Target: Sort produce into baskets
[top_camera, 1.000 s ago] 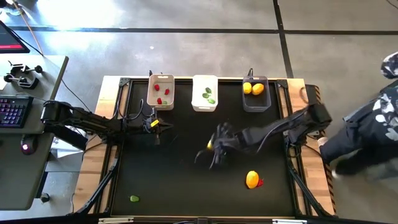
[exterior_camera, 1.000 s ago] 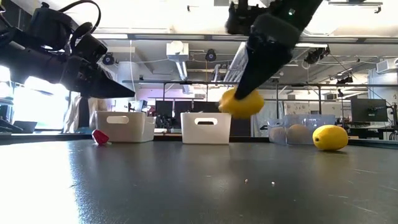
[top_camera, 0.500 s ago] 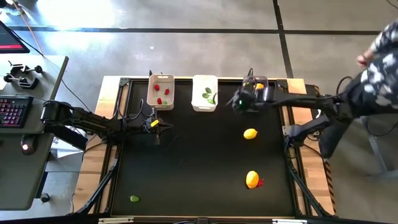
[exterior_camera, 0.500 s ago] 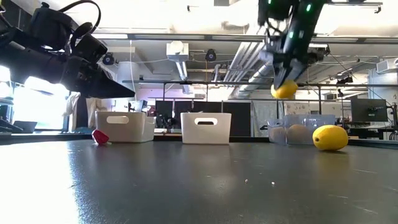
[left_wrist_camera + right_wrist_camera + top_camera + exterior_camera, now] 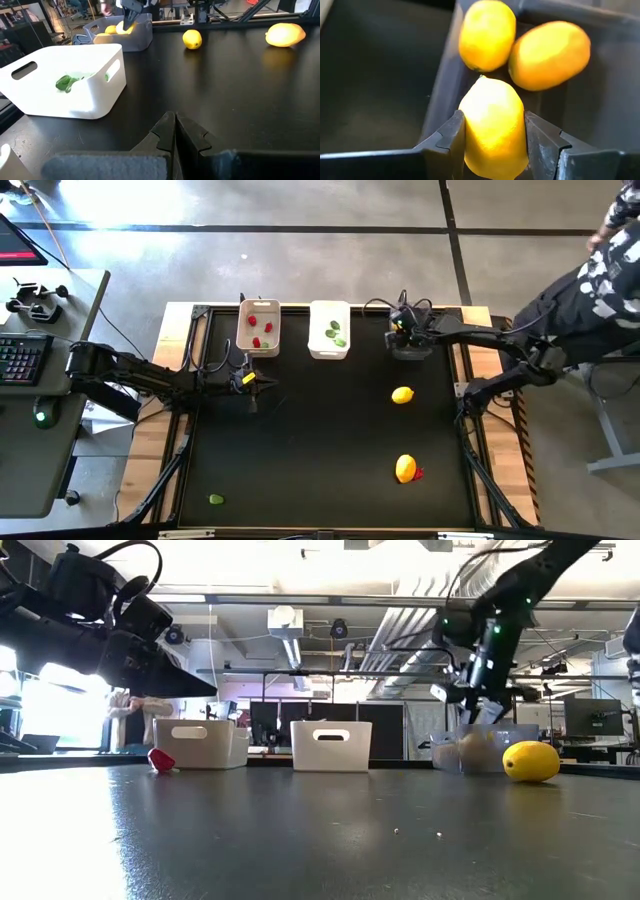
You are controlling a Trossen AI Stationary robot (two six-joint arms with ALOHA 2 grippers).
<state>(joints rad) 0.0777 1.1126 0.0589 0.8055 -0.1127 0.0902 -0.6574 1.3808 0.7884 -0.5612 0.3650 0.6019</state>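
My right gripper (image 5: 404, 332) is over the dark grey bin (image 5: 413, 353) at the table's far right. It is shut on a yellow lemon (image 5: 492, 125). Two more lemons (image 5: 487, 35) (image 5: 550, 55) lie in that bin. My left gripper (image 5: 175, 131) is shut and empty, and hovers left of the table's middle (image 5: 252, 381). The beige bin (image 5: 258, 346) holds red pieces. The white bin (image 5: 329, 352) holds green pieces. Two lemons (image 5: 402, 395) (image 5: 405, 469), a red piece (image 5: 418, 473) and a green piece (image 5: 216, 500) lie on the table. My right gripper pinches the lemon's two opposite sides (image 5: 470, 132) between its two fingers (image 5: 447, 137). The fingers come from above, pointing down into the grey bin. The lemon sits between them just above the two lemons in the bin; whether it touches them I cannot tell.
The three bins stand in a row along the far edge. The black tabletop (image 5: 300, 450) is bare between the loose pieces. A person (image 5: 610, 260) stands beyond the table's right side. A desk with a keyboard (image 5: 20, 360) is to the left.
My right gripper has carried the yellow lemon from the table's middle toward the far right, over the grey bin, then down into it. It has stayed shut on the lemon. As the arm moved away, a lemon lying on the table came into view.
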